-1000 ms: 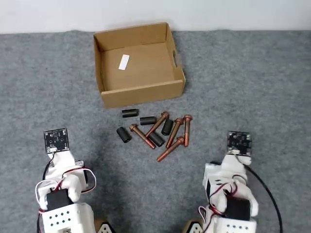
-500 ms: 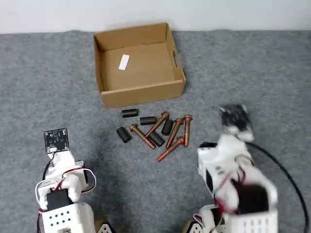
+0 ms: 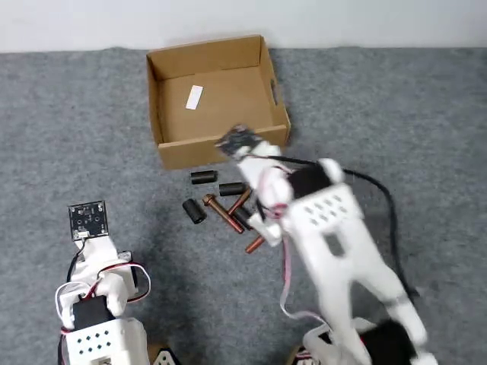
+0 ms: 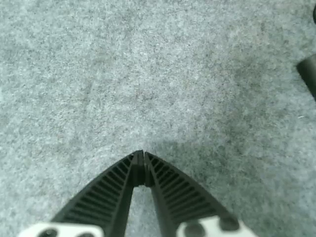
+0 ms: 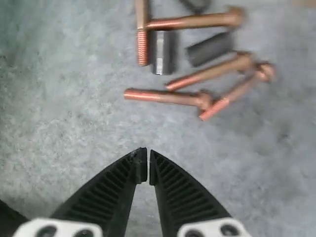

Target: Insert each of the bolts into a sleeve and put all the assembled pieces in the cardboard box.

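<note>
Several copper bolts (image 3: 222,213) and black sleeves (image 3: 203,176) lie loose on the grey carpet in front of the cardboard box (image 3: 221,141). My right arm (image 3: 319,209) stretches over this pile and hides part of it. In the right wrist view my right gripper (image 5: 143,154) is shut and empty, a short way from the nearest bolt (image 5: 168,96); a sleeve (image 5: 163,52) lies beyond it. My left arm (image 3: 95,262) rests at the near left. My left gripper (image 4: 138,157) is shut over bare carpet, with one sleeve (image 4: 308,74) off to the side.
The box (image 3: 156,99) is open-topped with a white label (image 3: 195,96) on its floor. Grey carpet (image 3: 396,114) lies open to the left and right of the pile and the box. A white wall edge runs along the back.
The right arm has swung up from its rest spot at the near right, forward and leftward over the bolts and sleeves. The left arm has not moved.
</note>
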Controlling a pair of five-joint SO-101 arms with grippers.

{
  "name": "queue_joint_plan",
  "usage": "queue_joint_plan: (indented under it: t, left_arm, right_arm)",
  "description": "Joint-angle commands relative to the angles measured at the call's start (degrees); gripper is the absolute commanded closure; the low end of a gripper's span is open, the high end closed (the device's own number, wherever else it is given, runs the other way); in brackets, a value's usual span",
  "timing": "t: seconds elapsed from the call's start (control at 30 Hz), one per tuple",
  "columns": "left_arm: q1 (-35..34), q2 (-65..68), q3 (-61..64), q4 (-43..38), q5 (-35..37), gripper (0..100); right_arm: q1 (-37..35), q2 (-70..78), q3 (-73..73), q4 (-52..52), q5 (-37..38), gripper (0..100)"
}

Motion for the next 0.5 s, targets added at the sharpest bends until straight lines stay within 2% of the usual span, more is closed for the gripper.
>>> queue_joint_plan:
  t: [0.0, 0.13, 0.33, 0.47]
  left_arm:
    - [-0.53, -0.18, -0.4, -1.14, 0.18, 99]
    - [-0.53, -0.18, -0.4, -1.14, 0.18, 99]
    - [-0.53, -0.18, -0.4, -1.14, 0.18, 99]
    - [-0.53, -0.18, -0.4, -1.14, 0.18, 99]
  right_arm:
    - [-2.33, 8.57, -7.21, 0.31, -1.76, 99.0]
    - [-2.86, 17.36, -13.71, 0.57, -2.2, 96.7]
    - [-3.03, 26.95, -22.15, 0.84, -2.99, 76.8]
    - [-3.21, 33.01, -27.16, 0.31, -2.99, 79.9]
